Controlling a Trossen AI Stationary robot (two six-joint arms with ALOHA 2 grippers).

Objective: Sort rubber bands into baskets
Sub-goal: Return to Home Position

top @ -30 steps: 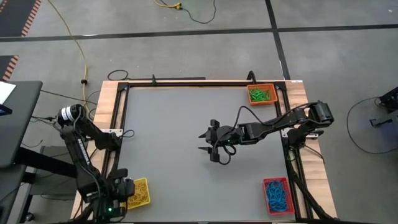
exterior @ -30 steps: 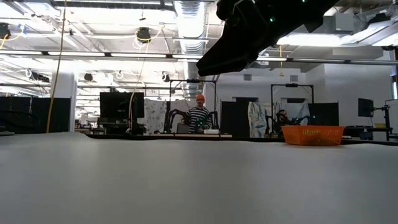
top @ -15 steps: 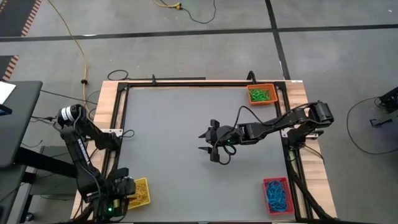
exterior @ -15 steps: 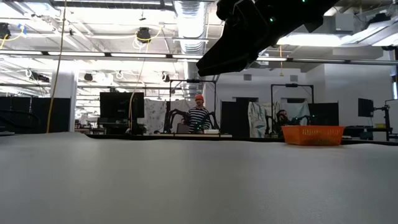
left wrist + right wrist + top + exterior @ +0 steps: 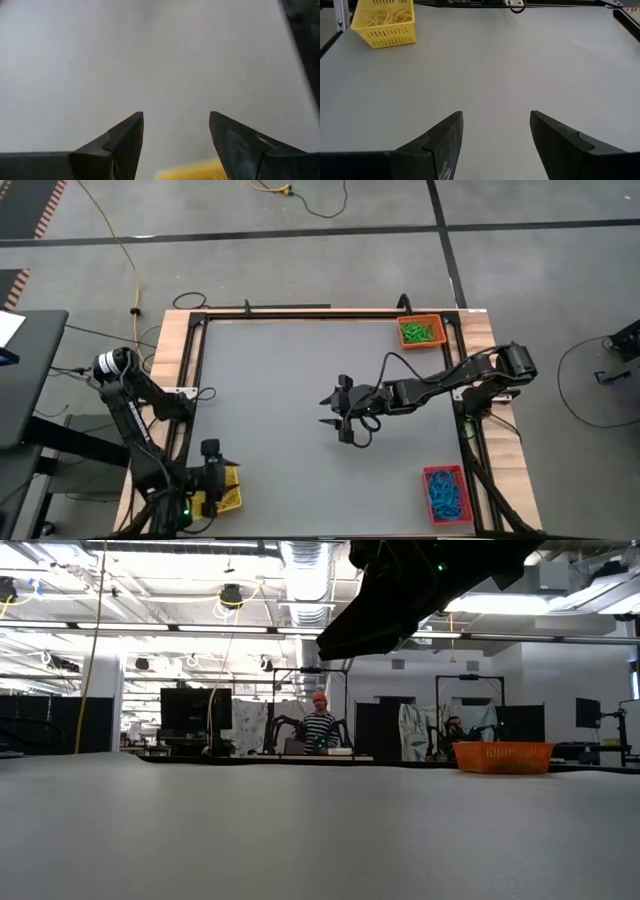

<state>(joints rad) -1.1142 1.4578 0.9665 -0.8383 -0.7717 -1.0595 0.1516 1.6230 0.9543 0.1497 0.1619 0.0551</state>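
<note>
Rubber bands sit sorted by colour in three baskets along the edges of the table (image 5: 300, 370): yellow ones (image 5: 382, 15) in the yellow basket (image 5: 385, 36) at the table's near left corner, green ones (image 5: 421, 333) in the orange basket (image 5: 420, 319) at its far right corner, and blue ones (image 5: 445, 495) in the red basket (image 5: 443, 470) at its near right corner. None shows on the table's grey top between the baskets. The left gripper (image 5: 175, 117) hangs over the near left corner, above the yellow basket, whose yellow edge shows just under its fingers (image 5: 127, 137); these are spread apart and hold nothing. The right gripper (image 5: 324, 408) hangs over the middle of the table, pointing toward its left side, its fingers (image 5: 445, 135) likewise apart and empty above bare grey surface. Beyond the table's far edge, in the low view, a person (image 5: 320, 728) in a striped top stands in the room.
</note>
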